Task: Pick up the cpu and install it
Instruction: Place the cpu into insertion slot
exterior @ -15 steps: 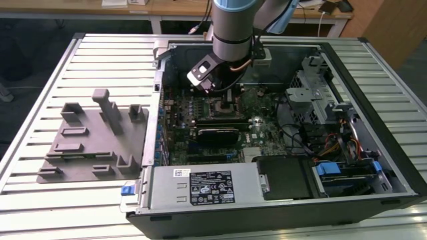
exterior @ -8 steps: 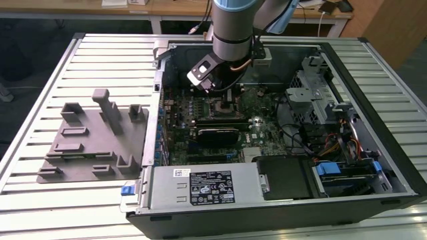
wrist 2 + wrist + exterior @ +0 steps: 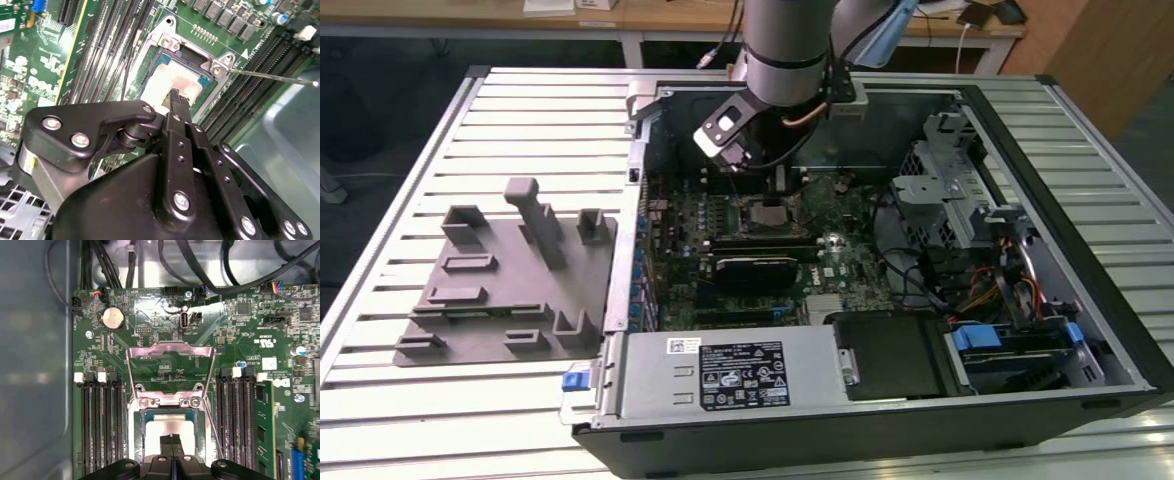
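Up close in both wrist views, at the tip of the black tool (image 3: pixel 175 95): two fingers pressed tight together, with nothing pinched between. Just under that tip, the cpu (image 3: pixel 167 80), lying flat inside its socket (image 3: pixel 167 42), shiny top up. Touching or only very near, cannot tell. Off to one side in the second wrist view, a thin lever (image 3: pixel 270 76) sticking out. A little past the socket in the first wrist view, a metal lid (image 3: pixel 170 346) flipped up and open. Long black memory slots (image 3: pixel 97 425) on both sides of the socket. Farther on, a round battery (image 3: pixel 113 318) on the green board (image 3: pixel 240 335). Around all that in the exterior view, an open computer case (image 3: pixel 881 445). Beside the case, on the exterior view's left, a grey tray (image 3: pixel 494 300) on the ribbed desk (image 3: pixel 520 110).
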`<action>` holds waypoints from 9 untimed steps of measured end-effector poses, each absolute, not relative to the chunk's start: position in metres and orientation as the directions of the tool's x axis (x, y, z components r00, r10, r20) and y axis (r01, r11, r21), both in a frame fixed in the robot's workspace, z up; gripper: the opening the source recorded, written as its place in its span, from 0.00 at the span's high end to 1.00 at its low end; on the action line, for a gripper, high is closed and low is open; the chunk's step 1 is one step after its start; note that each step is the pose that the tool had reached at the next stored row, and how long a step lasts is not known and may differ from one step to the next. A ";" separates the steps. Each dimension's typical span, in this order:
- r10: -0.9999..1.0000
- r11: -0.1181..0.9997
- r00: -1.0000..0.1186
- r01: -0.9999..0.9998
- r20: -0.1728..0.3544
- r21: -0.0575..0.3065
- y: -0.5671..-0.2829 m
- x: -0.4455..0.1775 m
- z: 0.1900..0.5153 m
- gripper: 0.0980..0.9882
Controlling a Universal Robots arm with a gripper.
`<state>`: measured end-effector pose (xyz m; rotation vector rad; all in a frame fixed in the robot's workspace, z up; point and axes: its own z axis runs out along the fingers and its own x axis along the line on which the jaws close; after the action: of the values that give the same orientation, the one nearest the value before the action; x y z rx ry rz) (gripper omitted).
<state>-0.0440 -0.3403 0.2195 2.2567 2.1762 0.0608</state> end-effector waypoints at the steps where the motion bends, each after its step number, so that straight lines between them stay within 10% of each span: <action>1: 0.999 -0.037 0.036 0.999 0.024 0.031 -0.340 -0.044 0.222 0.99; 9: 0.999 -0.037 0.036 0.999 0.024 0.032 -0.340 -0.044 0.239 0.99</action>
<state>-0.0440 -0.3403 0.2390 2.2565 2.1761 0.0612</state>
